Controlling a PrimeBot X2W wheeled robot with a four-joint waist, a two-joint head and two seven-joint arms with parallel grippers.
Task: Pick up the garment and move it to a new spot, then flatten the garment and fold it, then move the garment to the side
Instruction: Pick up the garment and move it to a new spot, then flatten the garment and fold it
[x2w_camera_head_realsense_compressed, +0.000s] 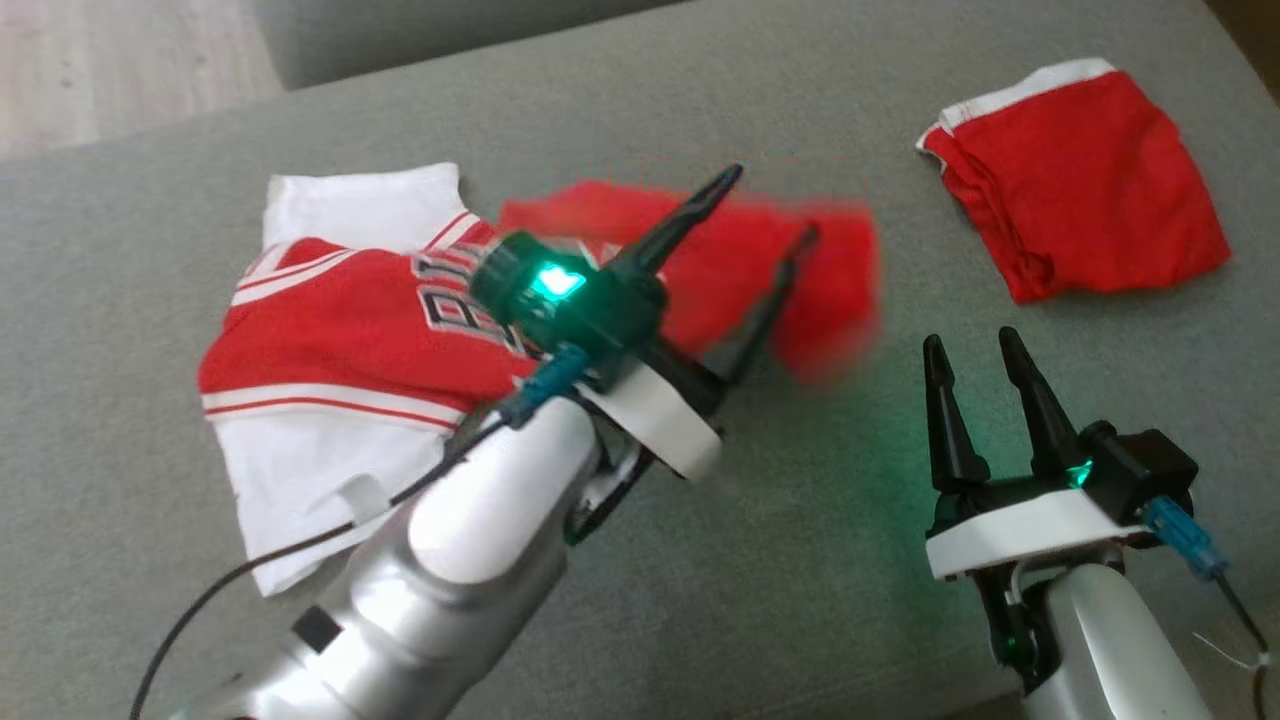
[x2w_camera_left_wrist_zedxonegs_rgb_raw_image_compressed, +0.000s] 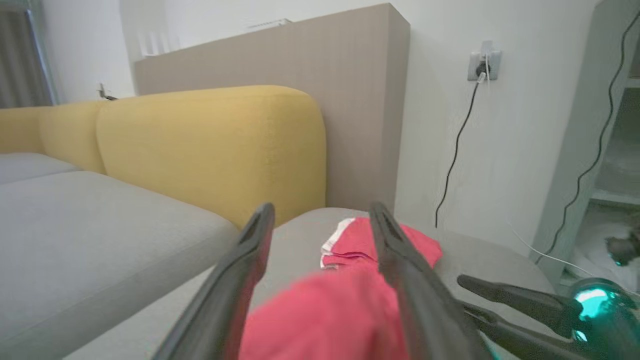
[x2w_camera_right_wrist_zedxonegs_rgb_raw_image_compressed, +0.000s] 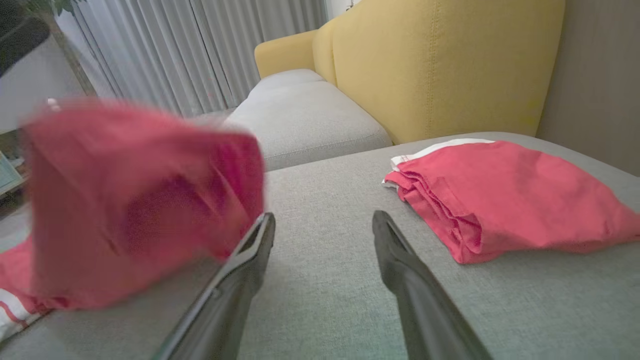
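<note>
Our left pincer (x2w_camera_head_realsense_compressed: 772, 205) stands released, its two dark fingers spread wide and clamped on nothing. A blurred red flap (x2w_camera_head_realsense_compressed: 830, 300) of the garment (x2w_camera_head_realsense_compressed: 350, 330) shows between and just beyond them, and we cannot tell whether the cloth touches either finger. Our right pincer (x2w_camera_head_realsense_compressed: 972, 342) is likewise released and empty, hovering over bare grey sofa cushion (x2w_camera_head_realsense_compressed: 150, 250).

We see the garment, a red and white jersey, lying rumpled on the left-centre of that cushion. Its long axis runs roughly across the head view, with the white hem towards us at the lower left and the red flap at its right end. That flap is what we judge the coming move turns on. It lies up and to the right of the jersey's body, between our two pincers, and the left one is plainly the nearer. The right pincer sits apart from it, off to the right. A folded red piece (x2w_camera_head_realsense_compressed: 1080, 185) lies farther right again, well apart from both.

Our left forearm (x2w_camera_head_realsense_compressed: 470, 540) reaches in from the lower left, slanting over the jersey's near right corner. Its fingers point up and to the right. Our right arm stays low at the lower right, fingers pointing up the view.
</note>
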